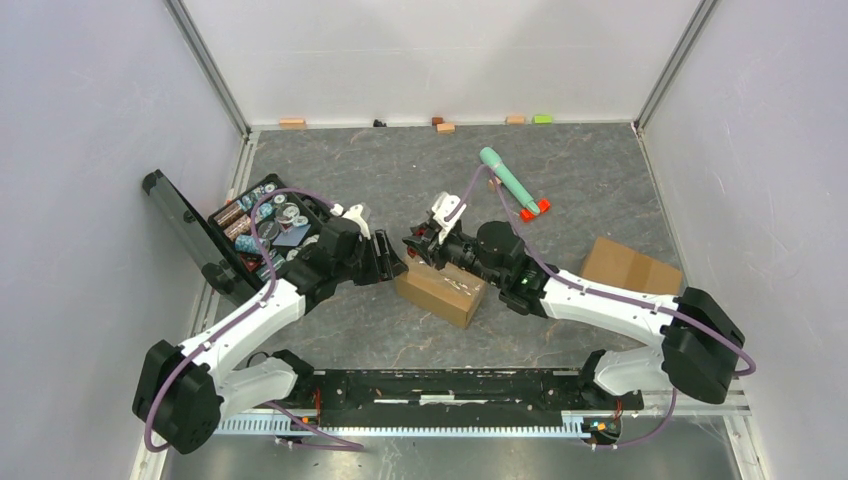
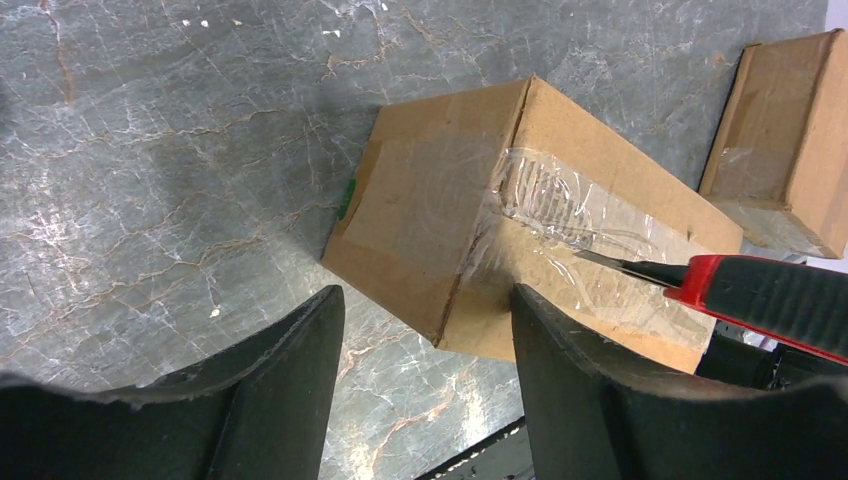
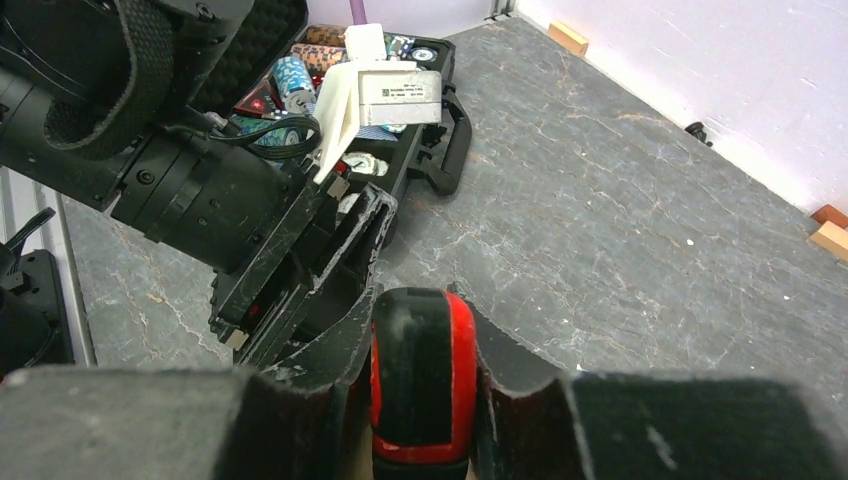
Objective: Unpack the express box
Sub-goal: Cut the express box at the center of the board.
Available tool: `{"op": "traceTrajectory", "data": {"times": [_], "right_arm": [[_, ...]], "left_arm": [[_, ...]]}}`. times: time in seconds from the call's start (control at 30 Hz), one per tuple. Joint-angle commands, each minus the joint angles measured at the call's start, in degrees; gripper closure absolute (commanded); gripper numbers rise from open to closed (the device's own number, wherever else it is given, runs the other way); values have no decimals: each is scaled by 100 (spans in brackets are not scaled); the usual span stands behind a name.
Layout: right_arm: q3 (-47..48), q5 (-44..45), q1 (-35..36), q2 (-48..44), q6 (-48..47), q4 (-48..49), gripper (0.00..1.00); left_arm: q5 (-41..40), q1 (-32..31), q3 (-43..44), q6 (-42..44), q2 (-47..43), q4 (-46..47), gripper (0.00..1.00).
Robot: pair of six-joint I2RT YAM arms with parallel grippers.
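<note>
A brown cardboard express box (image 1: 440, 290), sealed with clear tape, lies on the table's middle; it also shows in the left wrist view (image 2: 450, 200). My left gripper (image 1: 390, 262) is open at the box's left end, and its fingers (image 2: 300, 370) straddle a lower corner of the box. My right gripper (image 1: 415, 245) is shut on a red and black utility knife (image 3: 422, 380). The knife (image 2: 770, 300) has its blade (image 2: 620, 265) resting on the tape along the box top. In the right wrist view the box is hidden under the knife and fingers.
A second cardboard box (image 1: 630, 268) lies at the right, also in the left wrist view (image 2: 790, 140). An open black case (image 1: 265, 225) of small items sits at the left. A green tool with red at one end lies behind. Small blocks (image 1: 292, 122) line the back wall.
</note>
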Motion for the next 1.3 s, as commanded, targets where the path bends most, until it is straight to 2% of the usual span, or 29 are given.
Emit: {"op": "traceTrajectory", "data": {"times": [0.0,0.9,1.27], "right_arm": [[-75,20,26,34,182,802,100],[-548,134,-84,204,263,1459,100],[-317,134,-132,252,214,1482,100]], "left_arm": [[-412,46,-261,2,57,-497,33],[-367,44,-230,-50,36,-652,33],[-361,47,-201,-50,75,-652,34]]}}
